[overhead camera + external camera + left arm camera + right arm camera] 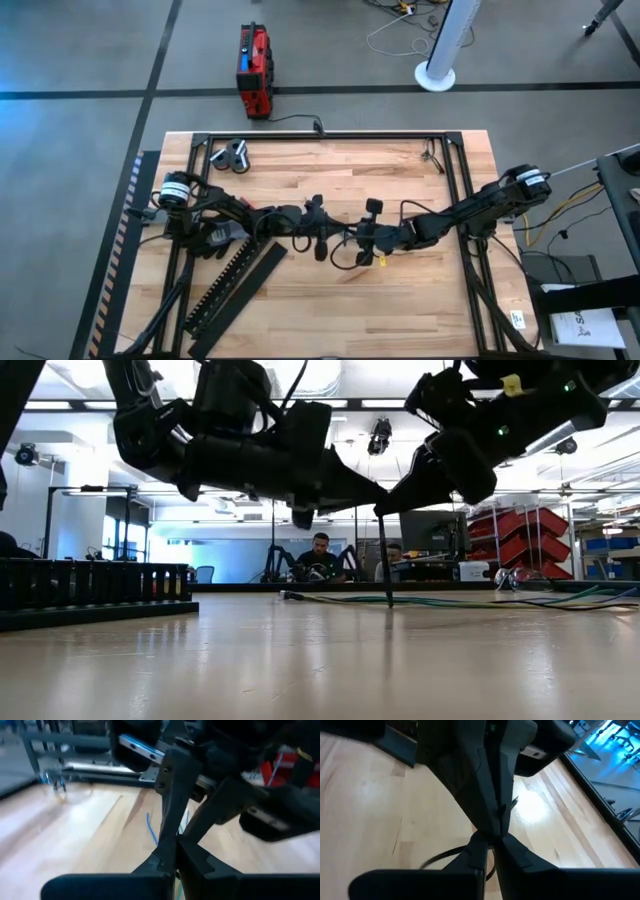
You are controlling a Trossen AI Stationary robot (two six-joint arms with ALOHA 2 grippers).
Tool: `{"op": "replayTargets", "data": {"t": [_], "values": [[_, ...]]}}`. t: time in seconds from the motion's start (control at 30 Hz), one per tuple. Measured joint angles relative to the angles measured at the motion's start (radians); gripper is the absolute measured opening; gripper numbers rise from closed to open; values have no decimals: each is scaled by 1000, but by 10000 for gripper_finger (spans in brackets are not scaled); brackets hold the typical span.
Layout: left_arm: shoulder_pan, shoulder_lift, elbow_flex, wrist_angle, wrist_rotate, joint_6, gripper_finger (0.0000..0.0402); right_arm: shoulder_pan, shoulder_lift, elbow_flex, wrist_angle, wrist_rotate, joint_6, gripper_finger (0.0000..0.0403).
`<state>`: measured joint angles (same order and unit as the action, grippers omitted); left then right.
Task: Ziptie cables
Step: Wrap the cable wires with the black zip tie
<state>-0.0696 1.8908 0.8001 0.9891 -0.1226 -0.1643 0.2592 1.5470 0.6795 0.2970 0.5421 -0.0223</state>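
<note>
Dark left end effector (172, 851) and right end effector (490, 840), fingers pressed together, meet tip-to-tip above thin floppy cables (470, 600) on wooden counter (420, 300).

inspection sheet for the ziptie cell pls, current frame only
Surface: wooden table, bare patches visible.
Job's things: cables lying on the table mid-bench.
Clutter: black comb-toothed duct with flat lid beside it, front left; small grey-blue tool back left.
Grippers: left pincer and right pincer close together mid-table, both shut.
Cables: black cord from red box.
Surroundings: two people seated beyond the table.
</note>
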Motion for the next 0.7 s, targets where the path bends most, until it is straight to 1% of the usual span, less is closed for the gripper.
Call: {"op": "replayTargets", "data": {"t": [0.1, 0.17, 0.23, 0.33, 0.43, 0.53, 0.63, 0.7], "values": [[0, 1, 0, 11, 3, -126, 0, 2, 13, -3, 7, -4, -17, 8], [0, 0, 4, 66, 6, -184, 0, 3, 33, -4, 2, -20, -25, 7], [0, -4, 6, 125, 18, -213, 0, 2, 57, -7, -7, -27, -27, 6], [0, -4, 5, 169, 52, -247, 0, 2, 87, -5, 8, -27, -20, 4], [0, -10, 5, 180, 65, -232, 0, 3, 120, -7, -2, -27, -10, 0], [0, -10, 3, 152, 85, -195, 0, 5, 122, -7, 2, -25, -9, 1], [0, -14, -3, 137, 93, -124, 0, 9, 113, -7, -5, -23, -18, 1], [0, -25, -10, 99, 114, -66, 0, 14, 95, -7, -1, -21, -31, 1]]}}
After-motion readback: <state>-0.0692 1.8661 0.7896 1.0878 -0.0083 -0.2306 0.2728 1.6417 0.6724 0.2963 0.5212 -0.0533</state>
